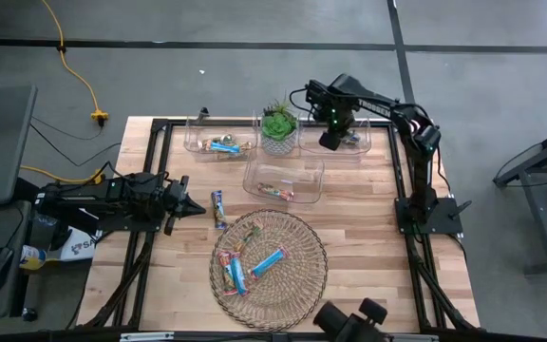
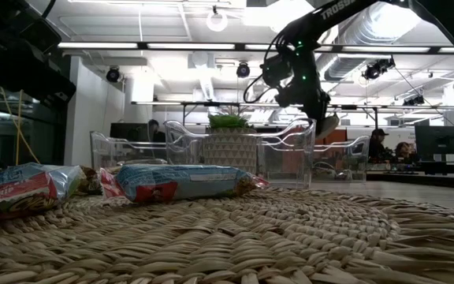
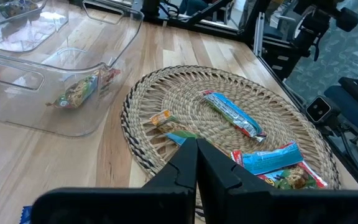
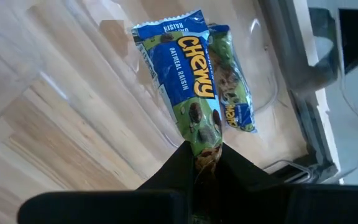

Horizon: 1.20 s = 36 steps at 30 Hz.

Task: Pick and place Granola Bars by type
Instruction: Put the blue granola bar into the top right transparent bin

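Note:
My right gripper (image 1: 330, 141) hangs over the far right clear bin (image 1: 354, 150), shut on a blue and green granola bar (image 4: 188, 87). A second bar of the same kind (image 4: 232, 81) lies flat on that bin's floor. Several more bars (image 1: 251, 266) lie on the round wicker tray (image 1: 302, 285). One blue bar (image 1: 218, 209) lies on the bare table beside my left gripper (image 1: 196, 207), which is shut on nothing at the table's left. The far left bin (image 1: 198, 142) and the middle bin (image 1: 254, 180) each hold bars. My right gripper pinches the bar by one short end (image 4: 202, 135) between its two fingers. The fingers come from above, pointing down, in line with the bar's length. The bar hangs below them, lifted clear above the bin's floor.
A small potted plant (image 1: 278, 128) stands between the two far bins. The black frame (image 1: 160, 128) runs along the table's edges. In the low view the right gripper (image 2: 325, 125) sits just above the bin's rim (image 2: 290, 134).

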### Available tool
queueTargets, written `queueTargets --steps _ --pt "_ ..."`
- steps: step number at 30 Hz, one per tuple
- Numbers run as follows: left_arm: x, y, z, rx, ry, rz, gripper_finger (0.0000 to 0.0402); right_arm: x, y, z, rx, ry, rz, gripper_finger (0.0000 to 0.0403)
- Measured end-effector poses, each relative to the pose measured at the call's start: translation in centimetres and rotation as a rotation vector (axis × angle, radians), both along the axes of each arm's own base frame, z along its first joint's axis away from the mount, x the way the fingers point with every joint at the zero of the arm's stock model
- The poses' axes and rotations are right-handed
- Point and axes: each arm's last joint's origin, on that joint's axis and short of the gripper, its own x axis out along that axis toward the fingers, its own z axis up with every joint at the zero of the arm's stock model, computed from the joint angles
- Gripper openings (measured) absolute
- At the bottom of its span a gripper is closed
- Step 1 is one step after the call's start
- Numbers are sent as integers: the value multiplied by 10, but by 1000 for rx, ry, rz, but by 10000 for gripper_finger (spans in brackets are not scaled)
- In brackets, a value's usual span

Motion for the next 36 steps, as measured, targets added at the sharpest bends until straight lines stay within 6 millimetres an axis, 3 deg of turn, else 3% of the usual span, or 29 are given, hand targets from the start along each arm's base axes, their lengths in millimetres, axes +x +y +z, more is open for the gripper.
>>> queueTargets --steps 10,25,36 --pt "0 0 0 0 0 -1 1 -3 -4 -2 6 -3 -37 32" --pt "0 0 0 -1 0 -4 1 5 -10 -32 72 64 -69 32" --pt "0 0 0 -1 0 -3 1 6 -10 -33 61 61 -91 43"
